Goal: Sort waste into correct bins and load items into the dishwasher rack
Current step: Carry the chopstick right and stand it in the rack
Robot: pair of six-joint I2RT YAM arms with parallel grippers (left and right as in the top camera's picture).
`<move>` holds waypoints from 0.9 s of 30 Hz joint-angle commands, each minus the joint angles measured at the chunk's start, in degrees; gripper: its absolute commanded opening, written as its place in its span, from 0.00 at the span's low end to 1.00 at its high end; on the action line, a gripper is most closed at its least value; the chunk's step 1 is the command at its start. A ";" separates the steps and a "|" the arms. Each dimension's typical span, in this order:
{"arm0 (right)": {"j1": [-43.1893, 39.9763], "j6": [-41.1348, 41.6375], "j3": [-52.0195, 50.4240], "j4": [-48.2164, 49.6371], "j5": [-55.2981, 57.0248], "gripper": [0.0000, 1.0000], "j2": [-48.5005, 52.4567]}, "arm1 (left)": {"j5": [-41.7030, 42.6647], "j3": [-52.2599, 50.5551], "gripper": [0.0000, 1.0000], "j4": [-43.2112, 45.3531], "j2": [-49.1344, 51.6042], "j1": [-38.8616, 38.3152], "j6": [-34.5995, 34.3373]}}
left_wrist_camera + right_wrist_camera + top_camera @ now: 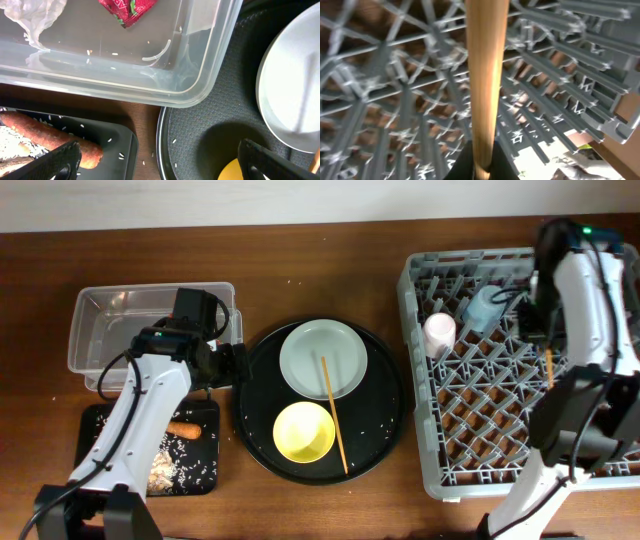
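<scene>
The right wrist view showed the right end effector (481,167) pinching a smooth tan chopstick (485,75) over the grey rack (385,105) lattice; overhead, the second chopstick (333,415) lay across the plate (300,360). The left wrist view showed the left end effector (162,160) spread wide, red wrapper (127,10) and tissue (35,15) inside the clear tub (150,85).

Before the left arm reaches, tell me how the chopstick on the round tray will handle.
The chopstick looks straight, thin and wooden, so probably stiff and light. Its upper end rests on the plate, so it may pivot or roll if nudged. So slim, it could slip from a loose grip.
</scene>
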 commanded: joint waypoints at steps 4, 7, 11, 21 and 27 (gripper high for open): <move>-3.48 -2.40 0.92 0.37 0.72 0.04 -1.09 | 0.02 0.09 0.99 -0.07 -0.76 0.04 -0.11; -3.41 -4.50 0.92 0.35 -0.26 0.04 -1.07 | 0.02 0.09 0.99 -0.04 -0.76 0.04 -0.11; -2.97 -4.68 0.92 0.33 -15.80 0.04 -1.07 | 0.02 0.09 0.99 -0.07 -0.76 0.04 -0.13; 3.08 -6.16 0.24 -4.31 -15.45 0.04 -1.03 | 0.02 0.09 0.99 -0.07 -0.76 0.04 -0.13; 3.21 -5.51 -8.04 -4.85 -12.55 0.04 -1.03 | 0.02 0.09 0.99 -0.04 -0.76 0.04 -0.11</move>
